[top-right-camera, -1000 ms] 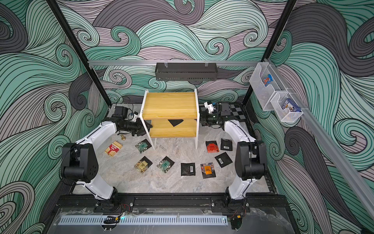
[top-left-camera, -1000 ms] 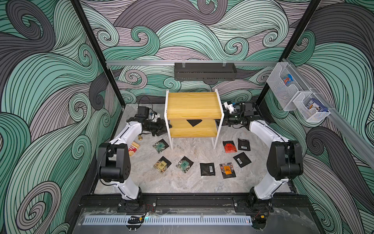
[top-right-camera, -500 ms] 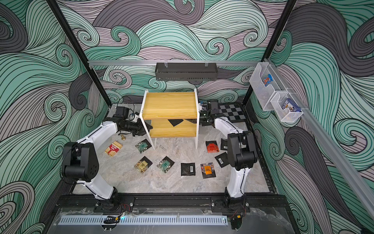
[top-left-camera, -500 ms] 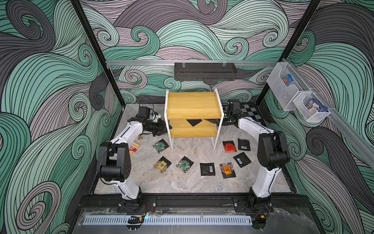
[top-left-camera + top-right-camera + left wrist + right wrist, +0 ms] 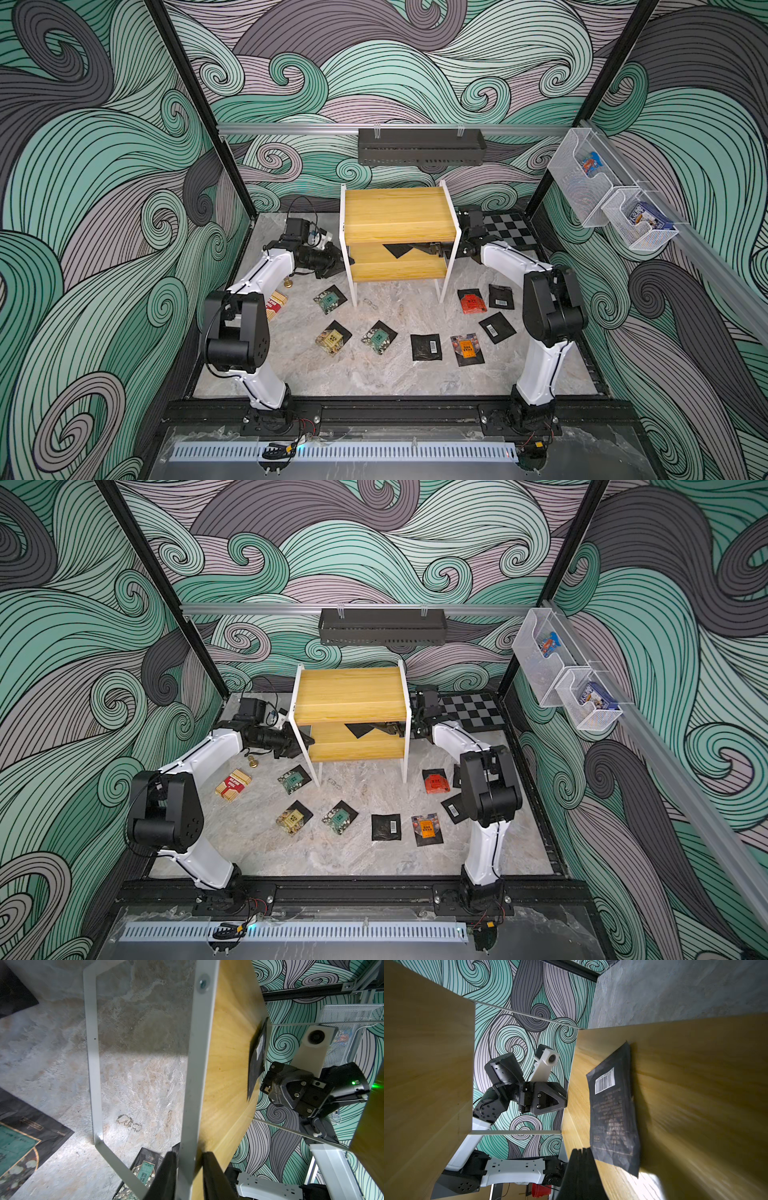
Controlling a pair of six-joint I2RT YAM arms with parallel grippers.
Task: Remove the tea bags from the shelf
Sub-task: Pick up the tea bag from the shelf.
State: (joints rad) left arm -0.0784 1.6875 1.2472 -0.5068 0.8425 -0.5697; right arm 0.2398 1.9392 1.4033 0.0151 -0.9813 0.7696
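pressed together, the right gripper [image 5: 581,1151] may shove the shelved tea bag [image 5: 612,1109] away; the left gripper [image 5: 190,1154] straddles the shelf frame [image 5: 195,1064], pinch unclear.

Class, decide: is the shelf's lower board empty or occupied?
Occupied: one black tea bag with a barcode label lies flat on the lower board of the shelf.
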